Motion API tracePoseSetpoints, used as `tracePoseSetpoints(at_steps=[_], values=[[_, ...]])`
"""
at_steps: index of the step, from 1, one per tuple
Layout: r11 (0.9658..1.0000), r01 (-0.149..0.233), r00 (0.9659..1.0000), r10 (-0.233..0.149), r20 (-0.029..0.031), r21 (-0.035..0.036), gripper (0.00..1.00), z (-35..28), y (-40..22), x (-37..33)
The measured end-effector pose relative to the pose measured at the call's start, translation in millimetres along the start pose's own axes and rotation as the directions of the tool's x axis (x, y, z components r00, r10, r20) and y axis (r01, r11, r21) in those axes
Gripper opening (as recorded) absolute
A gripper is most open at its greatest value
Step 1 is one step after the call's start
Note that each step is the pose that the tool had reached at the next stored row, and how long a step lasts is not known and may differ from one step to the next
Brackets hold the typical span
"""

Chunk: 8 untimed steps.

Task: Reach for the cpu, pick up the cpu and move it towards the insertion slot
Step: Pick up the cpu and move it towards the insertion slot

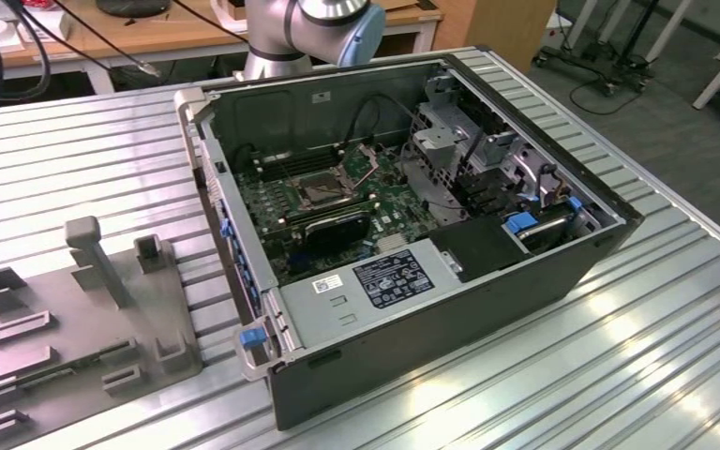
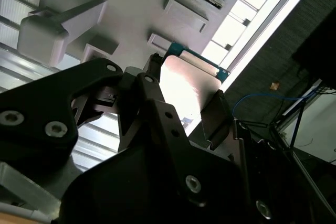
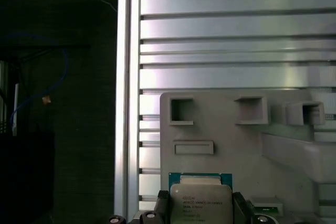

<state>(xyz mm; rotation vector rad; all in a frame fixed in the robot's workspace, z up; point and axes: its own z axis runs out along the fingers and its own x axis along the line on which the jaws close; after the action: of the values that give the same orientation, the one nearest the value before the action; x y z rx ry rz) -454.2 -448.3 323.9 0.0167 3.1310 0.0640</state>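
Gripping the chip (image 3: 200, 199) by two opposite edges, your gripper (image 3: 201, 209) has its fingers (image 3: 163, 205) closed against the chip's sides in both wrist views. The chip sits over the grey tray (image 3: 220, 124), near the tray edge that runs beside the rim of the slatted table (image 1: 660, 309). It is already lifted clear of the tray.

Risks, as judged from here:
- The hold is on thin edges only. A slight tilt or slip would likely drop the chip onto the tray's raised blocks or into a gap between the table slats.
- The socket (image 1: 315, 193) lies well apart from the tray, down inside the open computer case (image 1: 460, 323). A low path would probably strike the case wall.
- Black cables (image 1: 363, 117) hang just beside the socket, and your gripper could snag them.
- A chip arriving tilted could harm the socket's contacts.

Writing:
- Several lines of dark print cover the chip's pale top in the first wrist view.
- A black label (image 1: 392, 278) and a small white label (image 1: 331, 284) sit on the metal cover inside the case.
- No wording is recorded here.
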Motion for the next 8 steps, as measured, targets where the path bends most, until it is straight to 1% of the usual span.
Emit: tracePoseSetpoints(at_steps=[5,8], values=[[1.0,0.0,1.0,0.0,0.0001,-0.0001,0.55,-6.7,0.3,-0.1],[1.0,0.0,1.0,0.0,0.0003,-0.0002,0.55,-7.7,0.3,-0.1]])
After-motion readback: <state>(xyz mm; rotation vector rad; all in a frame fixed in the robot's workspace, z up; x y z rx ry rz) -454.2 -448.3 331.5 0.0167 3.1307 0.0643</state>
